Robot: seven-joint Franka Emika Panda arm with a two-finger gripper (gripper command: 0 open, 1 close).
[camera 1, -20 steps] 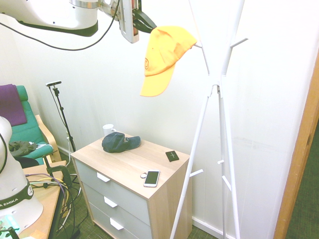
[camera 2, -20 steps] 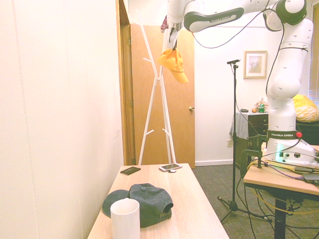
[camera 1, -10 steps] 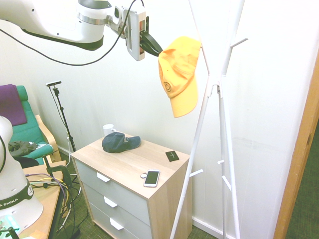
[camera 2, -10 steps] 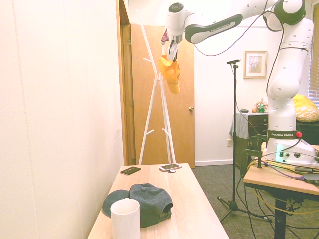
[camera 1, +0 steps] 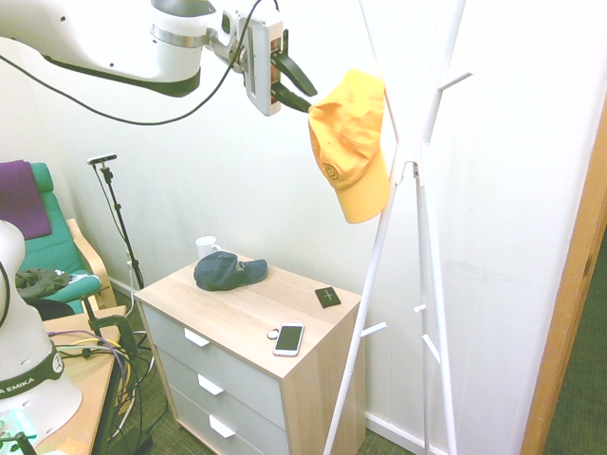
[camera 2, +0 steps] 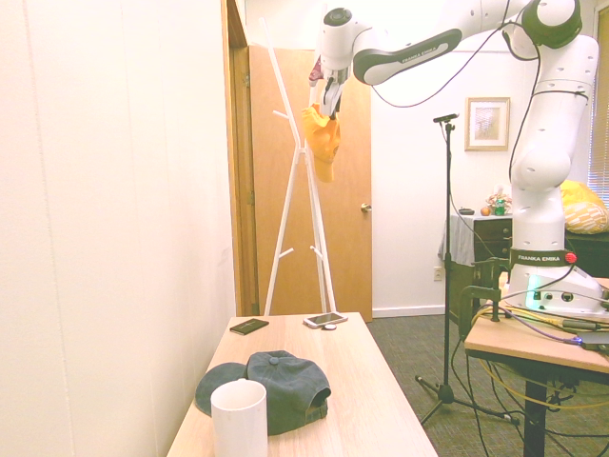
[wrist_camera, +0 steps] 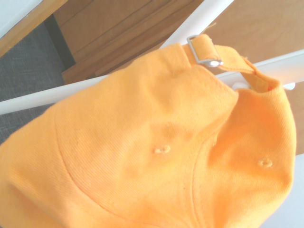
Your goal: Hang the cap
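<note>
Yellow-orange cap (camera 1: 349,142) hanging high on the white coat stand (camera 1: 417,190), crown against the upper poles, brim pointing down, small round dark logo facing out. Gripper (camera 1: 302,83) just beside the cap's crown, fingers spread apart, lower fingertip touching or very nearly touching the fabric; contact hard to judge from the first exterior view. In the second exterior view, same cap (camera 2: 323,143) draped by the stand (camera 2: 300,190) right under the gripper (camera 2: 322,95). From the wrist camera, orange crown (wrist_camera: 156,142) filling most of the picture, back strap with metal buckle (wrist_camera: 204,52) lying over a white pole of the stand (wrist_camera: 42,97). Lower down, wooden chest of drawers (camera 1: 313,355) carrying a dark navy cap (camera 1: 228,271), white mug (camera 1: 207,245), white phone (camera 1: 288,339) and small dark wallet (camera 1: 328,297), all well apart from the stand's top.
</note>
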